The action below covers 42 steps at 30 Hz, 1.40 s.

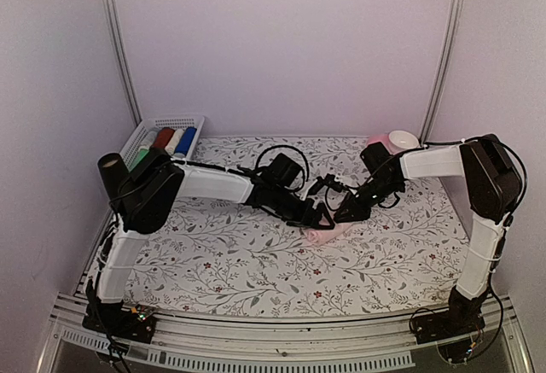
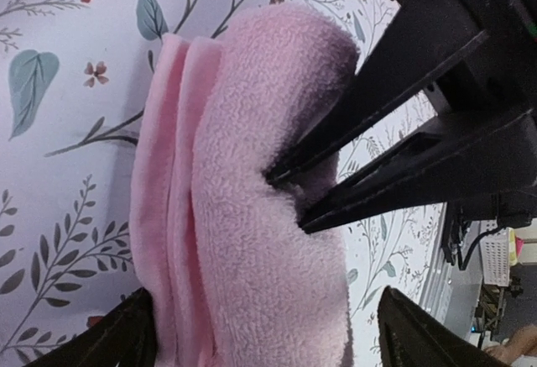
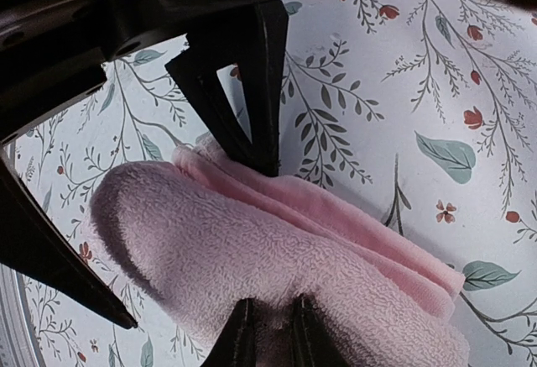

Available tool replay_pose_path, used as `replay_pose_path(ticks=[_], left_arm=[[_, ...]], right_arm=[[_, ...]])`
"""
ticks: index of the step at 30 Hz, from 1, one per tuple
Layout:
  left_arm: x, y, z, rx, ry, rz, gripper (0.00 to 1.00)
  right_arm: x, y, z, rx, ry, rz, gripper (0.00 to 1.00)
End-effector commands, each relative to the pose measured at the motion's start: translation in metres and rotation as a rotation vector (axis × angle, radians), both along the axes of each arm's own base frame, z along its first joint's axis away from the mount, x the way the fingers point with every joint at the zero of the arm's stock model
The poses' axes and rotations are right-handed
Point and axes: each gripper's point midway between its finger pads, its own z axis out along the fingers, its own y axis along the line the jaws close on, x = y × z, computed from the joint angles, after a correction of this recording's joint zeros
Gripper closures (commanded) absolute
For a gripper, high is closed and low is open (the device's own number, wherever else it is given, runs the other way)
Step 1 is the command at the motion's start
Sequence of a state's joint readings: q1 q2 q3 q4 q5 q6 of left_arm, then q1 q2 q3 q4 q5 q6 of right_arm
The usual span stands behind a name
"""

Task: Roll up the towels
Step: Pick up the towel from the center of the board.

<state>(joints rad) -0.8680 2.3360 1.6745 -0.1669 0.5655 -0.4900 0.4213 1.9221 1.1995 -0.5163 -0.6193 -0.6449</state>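
Pink towel (image 2: 243, 241), soft and floppy (light, I'd judge), best gripped at the fold my right gripper (image 3: 273, 317) pinches, left gripper (image 2: 268, 342) spread astride.

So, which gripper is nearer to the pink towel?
Right. The right gripper is shut on a fold of the pink towel, so it touches it. The left gripper is open, with its fingers on either side of the towel.

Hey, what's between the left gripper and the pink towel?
Nothing. In the left wrist view the left gripper is open with its jaws either side of the pink towel, and only the right gripper, shut on that towel, reaches in.
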Motion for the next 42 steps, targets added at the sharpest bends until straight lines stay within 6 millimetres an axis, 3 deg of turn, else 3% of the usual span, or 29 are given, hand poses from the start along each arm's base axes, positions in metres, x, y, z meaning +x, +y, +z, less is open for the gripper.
replay_pose_path(ticks=[1,14,19,23,24,28,31,35,36,37,38,42], left_arm=[[-0.024,0.011,-0.046,0.078,0.149,-0.047,0.12],[-0.023,0.018,-0.068,0.122,0.195,-0.005,0.37],[-0.026,0.016,-0.07,0.108,0.214,-0.011,0.57],[-0.028,0.016,-0.07,0.094,0.22,-0.017,0.95],[-0.028,0.016,-0.07,0.089,0.223,-0.014,1.0],[-0.027,0.017,-0.068,0.084,0.207,-0.011,1.0],[-0.021,0.021,-0.058,0.079,0.158,0.003,1.0],[-0.005,0.034,-0.024,0.056,0.053,0.05,1.0],[0.001,0.041,-0.019,0.079,0.021,0.068,1.0],[0.009,0.05,-0.01,0.096,-0.013,0.095,1.0],[0.017,0.06,-0.002,0.116,-0.046,0.125,1.0],[0.053,0.115,0.03,0.166,-0.143,0.257,1.0]], right_arm=[[-0.009,-0.015,-0.034,-0.124,0.039,-0.009,0.85],[-0.01,-0.015,-0.031,-0.119,0.027,-0.002,0.85],[-0.009,-0.015,-0.031,-0.123,0.02,-0.003,0.85],[-0.009,-0.015,-0.029,-0.122,0.014,-0.003,0.85],[-0.009,-0.015,-0.028,-0.12,0.013,-0.003,0.85],[-0.007,-0.013,-0.02,-0.11,-0.005,-0.003,0.83],[-0.005,-0.011,0.0,-0.081,-0.041,-0.002,0.69],[0.001,-0.011,0.042,-0.037,-0.143,-0.007,0.44],[0.002,-0.013,0.053,-0.025,-0.171,-0.012,0.32],[0.005,-0.015,0.064,-0.013,-0.201,-0.023,0.06],[0.007,-0.019,0.073,-0.004,-0.225,-0.038,0.0],[0.019,-0.038,0.095,0.016,-0.299,-0.111,0.01]])
